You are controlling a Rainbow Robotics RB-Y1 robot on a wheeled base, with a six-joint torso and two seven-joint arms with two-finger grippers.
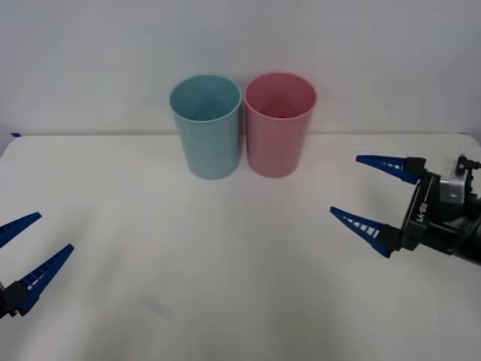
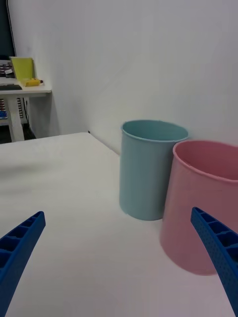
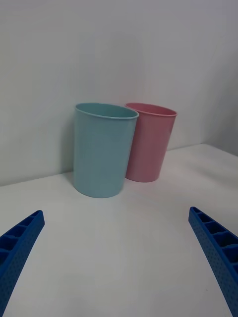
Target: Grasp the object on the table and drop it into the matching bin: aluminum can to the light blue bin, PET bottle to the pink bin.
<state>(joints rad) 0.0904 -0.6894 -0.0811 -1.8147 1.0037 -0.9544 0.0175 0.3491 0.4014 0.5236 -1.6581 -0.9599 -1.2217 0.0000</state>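
The right gripper [image 1: 370,199] hung with fingers spread beside the pink bin [image 1: 278,128]; something red showed inside it, likely the bottle; the left gripper [image 1: 30,248] idled, fingers likewise spread.

Even, diffuse overhead light; scene bright, no hard glare. Counter [image 1: 225,248] white, near washed out. Soft short shadows at base of light blue bin [image 1: 206,126] and pink bin [image 1: 279,124]. Wall shades to grey toward upper corners. Front view slightly soft; faint grey smudge on counter near front edge.
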